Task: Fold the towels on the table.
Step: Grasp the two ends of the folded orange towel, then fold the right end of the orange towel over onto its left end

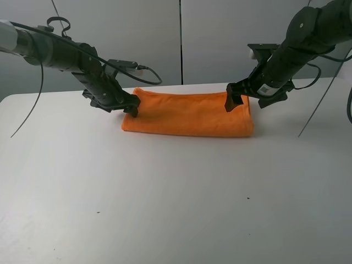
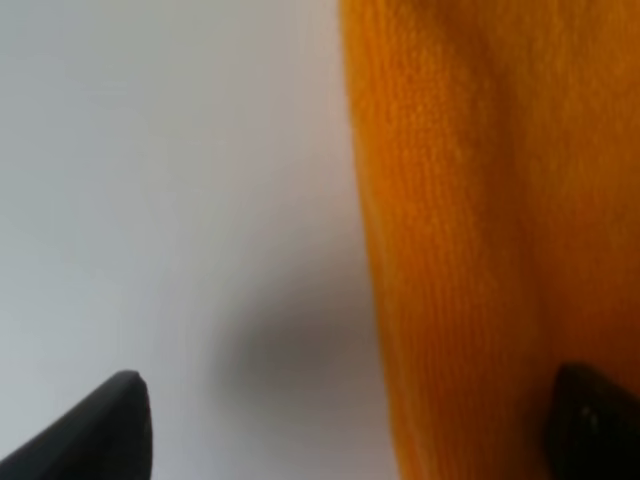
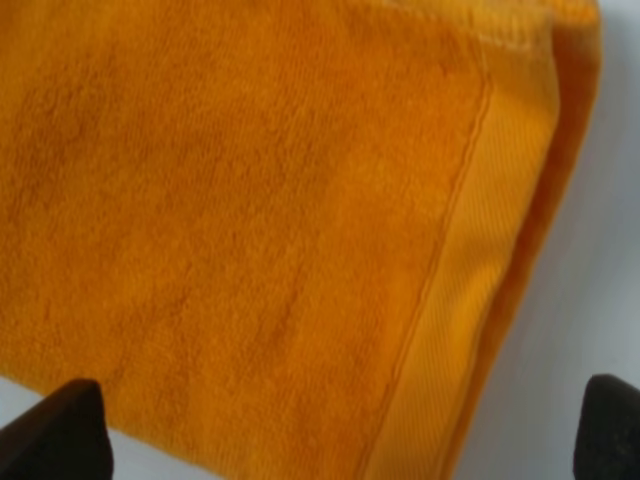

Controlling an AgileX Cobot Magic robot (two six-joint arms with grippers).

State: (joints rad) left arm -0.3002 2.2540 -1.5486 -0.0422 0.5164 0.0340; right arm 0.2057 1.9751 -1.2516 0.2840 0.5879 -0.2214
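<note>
While both arms hang over the far middle of the table [image 1: 165, 209], the exterior high view shows the orange towel [image 1: 190, 114] lying flat as a long strip, apparently already doubled lengthwise. The left gripper [image 1: 132, 109] sits at its left end and the right gripper [image 1: 234, 102] at its right end. Neither lifts any cloth.

Left wrist view: jaws stand apart, straddling the towel's end edge. One fingertip [image 2: 110, 430] is over bare table, the other [image 2: 590, 420] over terry. Nothing is clamped. The picture is blurred, so I cannot tell whether either touches the cloth.

Right wrist view: jaws are spread wide, with the towel's end between them and nothing pinched. A woven band [image 3: 470, 300] runs along the end, and a lower layer shows just beyond it.

Judgement: the towel is light, limp and thick-piled, grippy rather than slippery, and not fragile. It should sag once lifted, so the layers may slide apart. The best hold is probably a pinch through all layers at the end corners, on the flatter woven band, with both ends raised together.
</note>
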